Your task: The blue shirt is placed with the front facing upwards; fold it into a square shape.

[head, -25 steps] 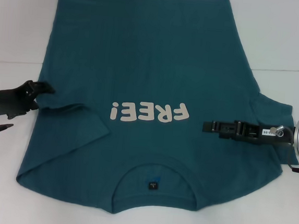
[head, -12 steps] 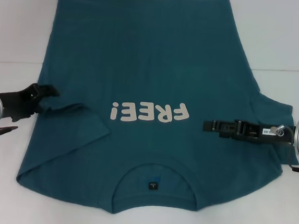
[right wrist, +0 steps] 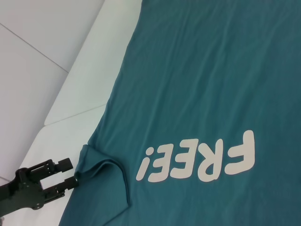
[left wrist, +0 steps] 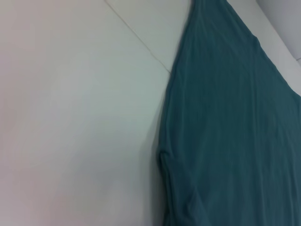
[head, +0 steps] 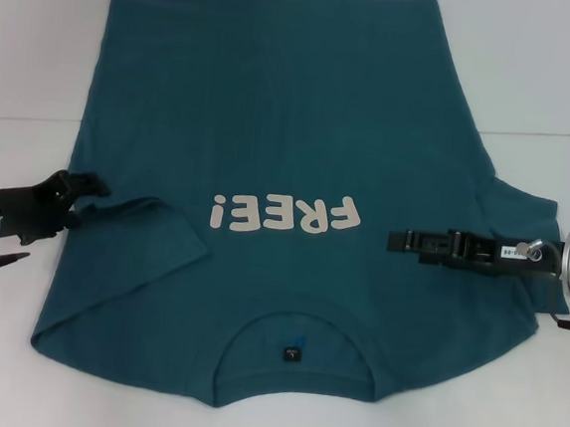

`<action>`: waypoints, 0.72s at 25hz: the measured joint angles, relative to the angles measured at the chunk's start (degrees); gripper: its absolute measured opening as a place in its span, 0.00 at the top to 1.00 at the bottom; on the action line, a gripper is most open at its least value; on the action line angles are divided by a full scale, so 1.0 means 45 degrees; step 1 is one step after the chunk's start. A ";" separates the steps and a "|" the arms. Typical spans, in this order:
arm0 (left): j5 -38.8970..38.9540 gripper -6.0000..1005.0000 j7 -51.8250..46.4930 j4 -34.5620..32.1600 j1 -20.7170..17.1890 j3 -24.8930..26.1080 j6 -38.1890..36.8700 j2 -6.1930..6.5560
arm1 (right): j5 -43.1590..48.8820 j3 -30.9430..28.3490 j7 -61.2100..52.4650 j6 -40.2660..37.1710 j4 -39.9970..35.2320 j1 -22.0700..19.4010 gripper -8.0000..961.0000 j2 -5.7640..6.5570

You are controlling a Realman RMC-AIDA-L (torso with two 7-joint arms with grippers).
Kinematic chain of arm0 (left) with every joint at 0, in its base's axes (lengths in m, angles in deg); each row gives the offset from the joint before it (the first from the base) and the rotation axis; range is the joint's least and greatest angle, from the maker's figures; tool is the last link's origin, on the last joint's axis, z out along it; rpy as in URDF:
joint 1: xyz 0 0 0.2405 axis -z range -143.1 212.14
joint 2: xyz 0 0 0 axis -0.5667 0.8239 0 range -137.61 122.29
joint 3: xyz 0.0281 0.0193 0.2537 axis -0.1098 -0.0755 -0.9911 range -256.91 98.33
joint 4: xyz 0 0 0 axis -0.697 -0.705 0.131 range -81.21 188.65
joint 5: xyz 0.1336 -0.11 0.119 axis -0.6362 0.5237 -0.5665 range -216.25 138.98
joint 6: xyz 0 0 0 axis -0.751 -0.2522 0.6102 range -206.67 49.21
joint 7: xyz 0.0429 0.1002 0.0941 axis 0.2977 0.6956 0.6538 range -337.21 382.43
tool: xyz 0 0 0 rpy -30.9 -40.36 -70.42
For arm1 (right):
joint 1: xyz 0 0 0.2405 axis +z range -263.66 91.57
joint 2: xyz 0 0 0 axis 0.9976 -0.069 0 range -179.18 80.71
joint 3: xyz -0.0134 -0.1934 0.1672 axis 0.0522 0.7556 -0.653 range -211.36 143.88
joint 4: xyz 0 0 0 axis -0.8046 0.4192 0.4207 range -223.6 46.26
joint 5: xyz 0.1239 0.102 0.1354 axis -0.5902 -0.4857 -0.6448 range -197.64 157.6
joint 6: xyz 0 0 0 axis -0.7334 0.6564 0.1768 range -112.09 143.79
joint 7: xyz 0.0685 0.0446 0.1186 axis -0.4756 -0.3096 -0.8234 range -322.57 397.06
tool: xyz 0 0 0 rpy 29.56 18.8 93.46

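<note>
The blue shirt (head: 270,152) is lying face up on the white bench (head: 538,66), only its sleeve beside the spread left end effector (head: 89,196) turned in, while the right end effector (head: 394,240), fingers apparently pressed together, is resting over its other side, leaving most folding undone.

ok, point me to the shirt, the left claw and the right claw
shirt (head: 275,103), head view, flat back panel.
left claw (head: 85,199), head view, between its tips at the folded sleeve.
right claw (head: 394,240), head view, tip over the shirt.
</note>
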 joint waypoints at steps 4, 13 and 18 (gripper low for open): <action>0.0001 0.33 0.0031 -0.0008 0.0143 -0.0001 0.0324 -0.0026 | -0.0001 0.0001 0.0002 0.0001 0.0000 -0.0004 0.24 0.0000; -0.0030 0.35 0.0106 0.0352 0.0526 -0.0038 0.0940 0.0046 | 0.0001 0.0000 0.0002 0.0001 0.0000 -0.0032 0.24 0.0000; -0.0039 0.34 0.0175 0.0485 0.0523 -0.0117 0.1283 0.0066 | 0.0001 0.0000 0.0002 0.0001 0.0001 -0.0039 0.24 0.0000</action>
